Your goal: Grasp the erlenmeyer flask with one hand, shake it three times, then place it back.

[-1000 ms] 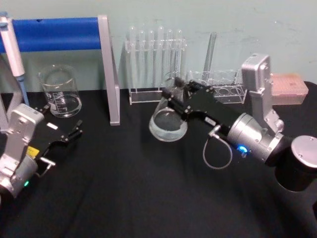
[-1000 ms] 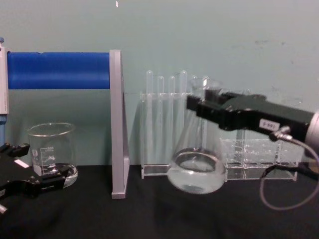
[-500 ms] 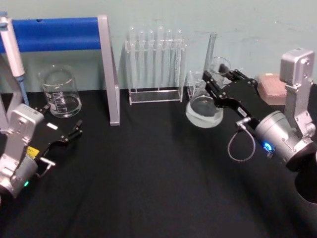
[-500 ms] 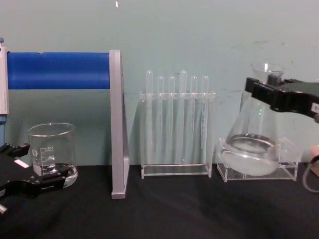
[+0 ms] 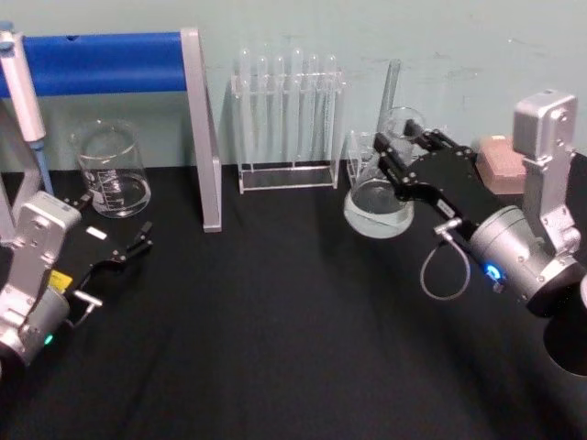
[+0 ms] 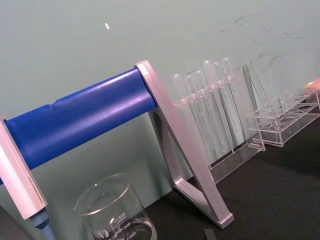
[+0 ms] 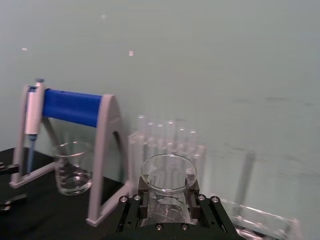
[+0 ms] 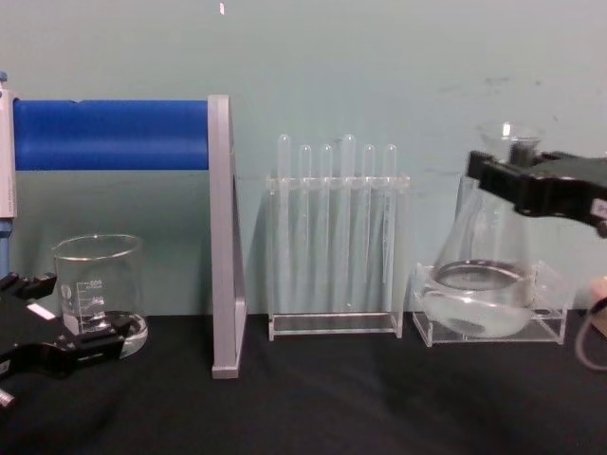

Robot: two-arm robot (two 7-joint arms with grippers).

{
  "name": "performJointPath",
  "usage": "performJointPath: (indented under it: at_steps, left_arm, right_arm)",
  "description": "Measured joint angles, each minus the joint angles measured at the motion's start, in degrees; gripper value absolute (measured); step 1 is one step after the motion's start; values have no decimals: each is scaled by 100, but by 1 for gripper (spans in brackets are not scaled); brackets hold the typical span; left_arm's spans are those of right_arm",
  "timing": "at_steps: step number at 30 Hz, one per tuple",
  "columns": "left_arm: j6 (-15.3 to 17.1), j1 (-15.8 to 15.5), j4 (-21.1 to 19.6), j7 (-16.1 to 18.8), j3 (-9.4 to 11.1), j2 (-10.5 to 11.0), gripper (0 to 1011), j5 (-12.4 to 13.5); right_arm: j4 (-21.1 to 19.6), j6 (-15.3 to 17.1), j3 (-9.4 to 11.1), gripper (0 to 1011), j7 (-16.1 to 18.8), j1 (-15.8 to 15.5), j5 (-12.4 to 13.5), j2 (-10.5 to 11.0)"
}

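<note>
- Your right hand, right of frame, is clamped on the erlenmeyer flask at the neck.
- Slick, fragile, bottom-heavy glass, so I'd grip just under the rim.
- Left hand idles open, lower left.

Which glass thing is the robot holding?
The cone-shaped erlenmeyer flask, gripped at its neck by the right pincer. The squat beaker stands free on the table near the idle left pincer, and the thin test tubes sit in their rack.

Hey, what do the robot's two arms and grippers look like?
Both grippers are black and blocky on silver-grey cylindrical wrists. The right gripper trails a looped grey cable beside a blue light; the left gripper carries a white label, its wrist a yellow sticker.
</note>
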Motion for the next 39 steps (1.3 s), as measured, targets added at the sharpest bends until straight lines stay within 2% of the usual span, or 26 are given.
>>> performJointPath:
  at_steps: [5,8,11,12,16,22,27,31,34,39]
  left_arm:
    - [0,0,0,0,0,0,1001,0]
    - [0,0,0,0,0,0,1001,0]
    - [0,0,0,0,0,0,1001,0]
    - [0,0,0,0,0,0,1001,0]
    - [0,0,0,0,0,0,1001,0]
    - [0,0,0,0,0,0,1001,0]
    - [0,0,0,0,0,0,1001,0]
    - [0,0,0,0,0,0,1001,0]
    - [0,0,0,0,0,0,1002,0]
    - [0,0,0,0,0,0,1001,0]
  right_arm:
    - [190,-17,-166,449,372,212,-23,-91]
    - [350,-49,-342,449,681,391,-25,-172]
    - [553,-109,-631,449,1113,635,10,-256]
    - [553,-109,-631,449,1113,635,10,-256]
    - [741,-179,-973,449,1587,870,106,-326]
    - [924,-274,-1310,449,1997,1089,244,-375]
    - [971,-320,-1402,449,2039,1140,314,-383]
    - [956,-355,-1397,449,1925,1117,357,-364]
    - [890,-385,-1328,449,1760,1039,370,-321]
    - [693,-408,-1087,449,1332,815,320,-204]
